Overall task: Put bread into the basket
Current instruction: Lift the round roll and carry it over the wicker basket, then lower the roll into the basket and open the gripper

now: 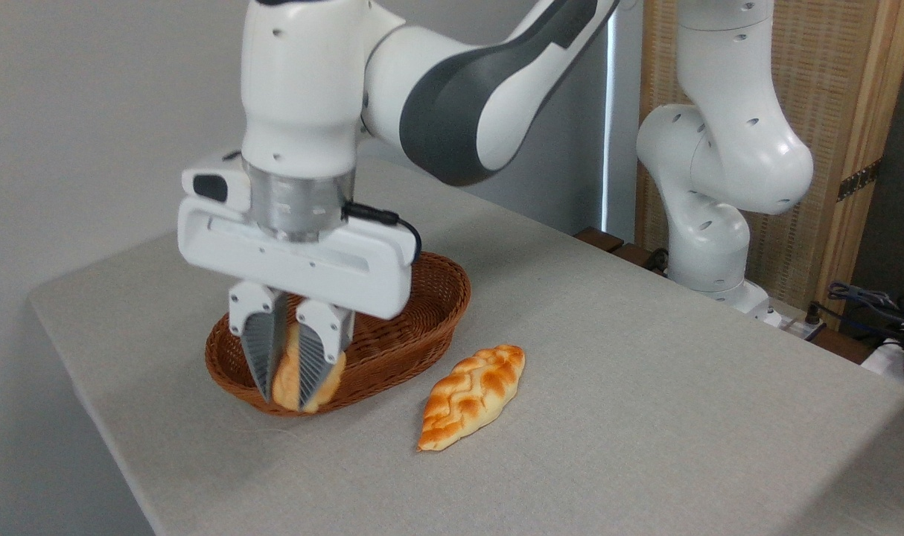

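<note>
Gripper [284, 398] pointing down, fingers [260, 356] clamped either side of bread [287, 376]. Bread sits at near-left end of basket [415, 327], low over rim; can't tell if resting on basket floor. Braided loaf [470, 396] lies on table [608, 357] just right of basket, not touching. Arm reaches in from upper right.

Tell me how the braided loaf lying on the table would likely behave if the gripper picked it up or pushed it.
The braided loaf looks glossy, so smooth pads might slip on it. Its long shape with pointed ends suggests it would pivot rather than roll if pushed near one tip. It is probably soft and light: the bread held by the gripper over the basket seems squeezed narrow.
</note>
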{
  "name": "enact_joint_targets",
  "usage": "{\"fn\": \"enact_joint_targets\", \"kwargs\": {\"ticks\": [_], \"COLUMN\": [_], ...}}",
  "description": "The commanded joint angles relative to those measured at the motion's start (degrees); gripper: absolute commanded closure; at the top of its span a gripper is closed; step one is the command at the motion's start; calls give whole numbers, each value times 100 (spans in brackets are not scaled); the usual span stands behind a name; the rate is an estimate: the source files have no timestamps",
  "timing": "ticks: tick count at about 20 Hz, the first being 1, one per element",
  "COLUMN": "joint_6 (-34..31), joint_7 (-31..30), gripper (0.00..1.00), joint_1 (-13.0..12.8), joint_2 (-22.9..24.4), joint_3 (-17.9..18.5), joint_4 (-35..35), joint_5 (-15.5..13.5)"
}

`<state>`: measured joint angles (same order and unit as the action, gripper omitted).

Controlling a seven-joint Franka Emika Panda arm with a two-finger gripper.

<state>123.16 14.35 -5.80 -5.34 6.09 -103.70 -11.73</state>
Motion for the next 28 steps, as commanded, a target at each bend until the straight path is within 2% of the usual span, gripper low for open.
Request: {"fn": "enact_joint_targets", "kwargs": {"ticks": [1, 6, 7, 8, 9, 17, 20, 28], "joint_6": [50, 50, 50, 41, 41, 41, 41, 50], "joint_7": [-55, -29, -29, -29, -20, -20, 50, 1174], "gripper": [64, 63, 53, 10, 0, 0, 0, 0], "joint_1": [-53, -53, -53, -53, -53, -62, -70, -26], "joint_2": [94, 156, 147, 130, 112, 41, 41, 41], "joint_3": [-310, -836, -985, -1057, -1075, -1075, -1110, -1119], "joint_4": [25, 17, 17, 8, -10, -19, -36, -19], "joint_5": [-154, -128, -110, -93, -67, -40, 293, 364]}}
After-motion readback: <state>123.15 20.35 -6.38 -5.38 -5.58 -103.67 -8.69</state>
